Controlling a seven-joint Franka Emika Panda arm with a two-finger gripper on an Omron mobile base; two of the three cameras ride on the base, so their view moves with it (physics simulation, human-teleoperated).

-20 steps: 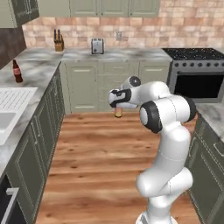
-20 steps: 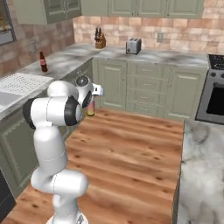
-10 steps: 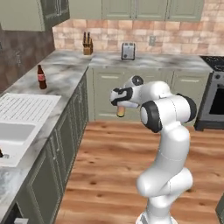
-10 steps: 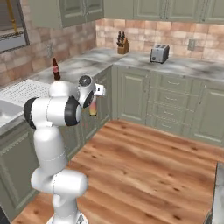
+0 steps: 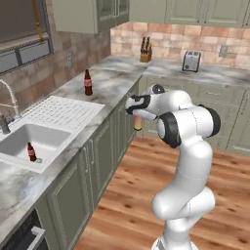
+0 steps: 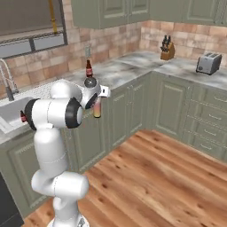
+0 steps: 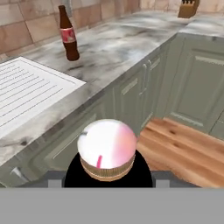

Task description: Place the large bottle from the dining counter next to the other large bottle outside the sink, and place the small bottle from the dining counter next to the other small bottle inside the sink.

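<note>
Left base view: gripper [image 5: 138,112] clamped on the large bottle from the dining counter [image 5: 138,122], hanging below the fingers
Right base view: the other large bottle [image 6: 88,69] beyond the fingers, on the counter
Hand view: carrying step; next, I judge, set it beside that brown bottle [image 7: 68,34], past the drainboard [image 7: 26,89]

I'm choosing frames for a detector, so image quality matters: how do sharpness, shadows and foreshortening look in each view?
Left base view: even flat light, soft rendering, the small bottle in the sink tiny. Right base view: similar, the held bottle partly hidden by the arm. Hand view: held bottle strongly foreshortened, seen end-on; brown bottle crisp, with a faint shadow on the counter.
</note>
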